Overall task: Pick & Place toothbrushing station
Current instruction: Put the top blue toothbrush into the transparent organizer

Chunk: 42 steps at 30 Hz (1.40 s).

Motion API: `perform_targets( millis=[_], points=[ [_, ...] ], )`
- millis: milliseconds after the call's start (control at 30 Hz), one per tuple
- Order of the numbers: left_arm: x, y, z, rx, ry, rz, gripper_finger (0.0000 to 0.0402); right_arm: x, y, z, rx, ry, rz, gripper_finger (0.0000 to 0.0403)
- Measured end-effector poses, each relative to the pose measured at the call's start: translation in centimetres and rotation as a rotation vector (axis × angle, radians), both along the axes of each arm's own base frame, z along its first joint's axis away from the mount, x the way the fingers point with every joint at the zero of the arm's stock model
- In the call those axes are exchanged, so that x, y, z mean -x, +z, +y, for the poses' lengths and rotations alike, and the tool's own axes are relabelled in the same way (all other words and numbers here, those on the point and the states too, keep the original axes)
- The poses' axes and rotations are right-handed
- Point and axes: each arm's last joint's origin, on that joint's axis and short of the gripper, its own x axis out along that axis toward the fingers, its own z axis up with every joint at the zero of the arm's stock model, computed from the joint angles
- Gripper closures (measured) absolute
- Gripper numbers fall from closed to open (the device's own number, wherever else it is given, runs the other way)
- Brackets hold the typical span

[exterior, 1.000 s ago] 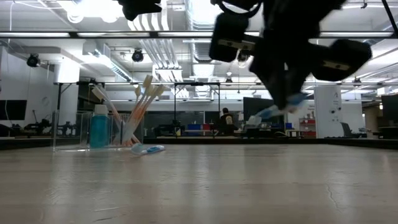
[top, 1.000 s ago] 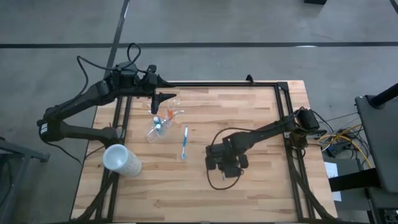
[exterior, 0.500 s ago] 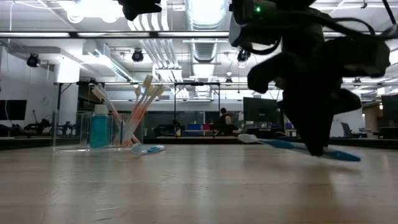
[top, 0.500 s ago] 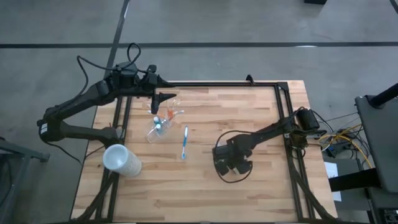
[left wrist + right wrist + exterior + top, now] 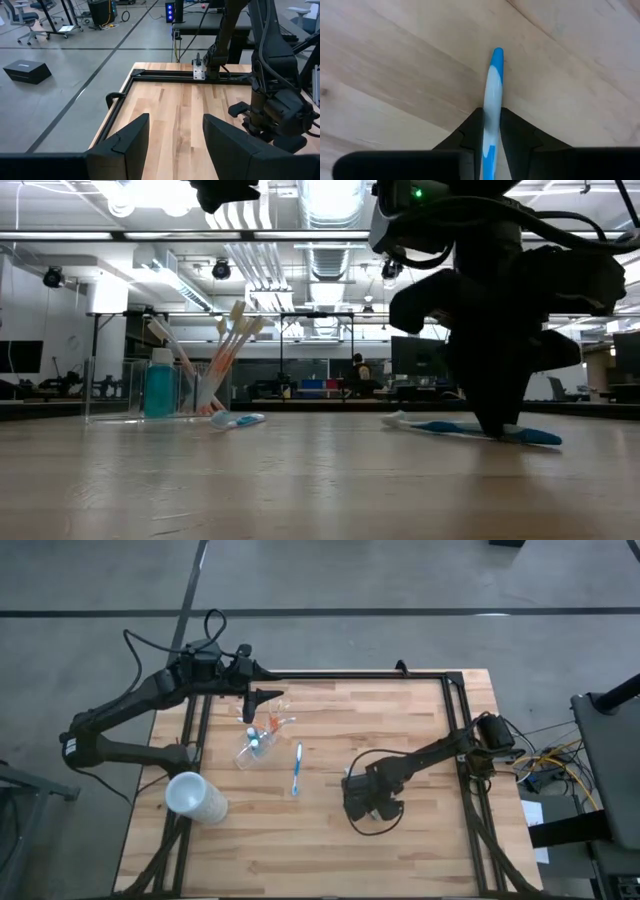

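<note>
A clear tumbler (image 5: 190, 392) holds several toothbrushes (image 5: 232, 340) and a blue toothpaste tube (image 5: 158, 388); it shows at the table's far left in the high view (image 5: 250, 748). One white-blue toothbrush (image 5: 296, 770) lies flat on the wood beside it. My left gripper (image 5: 268, 695) is open and empty just beyond the tumbler; it also shows in the left wrist view (image 5: 175, 132). My right gripper (image 5: 365, 802) is low at mid-table, shut on another white-blue toothbrush (image 5: 470, 430). My right gripper pinches the toothbrush's handle (image 5: 491, 107) between its two fingers, nearer the blue handle end (image 5: 545, 438) than the head (image 5: 395, 420). The fingers point down from above and lie across the brush. The brush lies about level on the table.
A larger frosted whitish cup (image 5: 195, 797) stands at the near left. A dark metal frame (image 5: 350, 674) runs along the table's far edge and sides. Bare wood (image 5: 420, 730) lies between the two arms and along the near edge.
My right gripper has gone down, still shut on the white-blue toothbrush. The brush, held tilted and clear of the wood a second ago, now lies along the table.
</note>
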Motion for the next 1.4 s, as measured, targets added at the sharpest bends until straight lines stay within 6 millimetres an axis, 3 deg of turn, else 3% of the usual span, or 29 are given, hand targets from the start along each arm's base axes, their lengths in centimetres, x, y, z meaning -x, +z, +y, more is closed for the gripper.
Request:
perform_targets(
  millis=[600, 1233, 1400],
  points=[
    [0.0, 0.0, 0.0, 0.000, -0.001, 0.000, 0.0211, -0.8, 0.9, 0.0, -0.010, -0.006, -0.052, 0.0331],
    [0.0, 0.0, 0.0, 0.000, 0.001, 0.000, 0.0211, -0.9, 0.9, -0.1, -0.014, -0.010, -0.055, 0.0246],
    [0.0, 0.0, 0.0, 0.000, 0.000, 0.000, 0.0211, -1.4, 2.1, 0.0, -0.031, -0.041, -0.105, 0.0241]
  ],
)
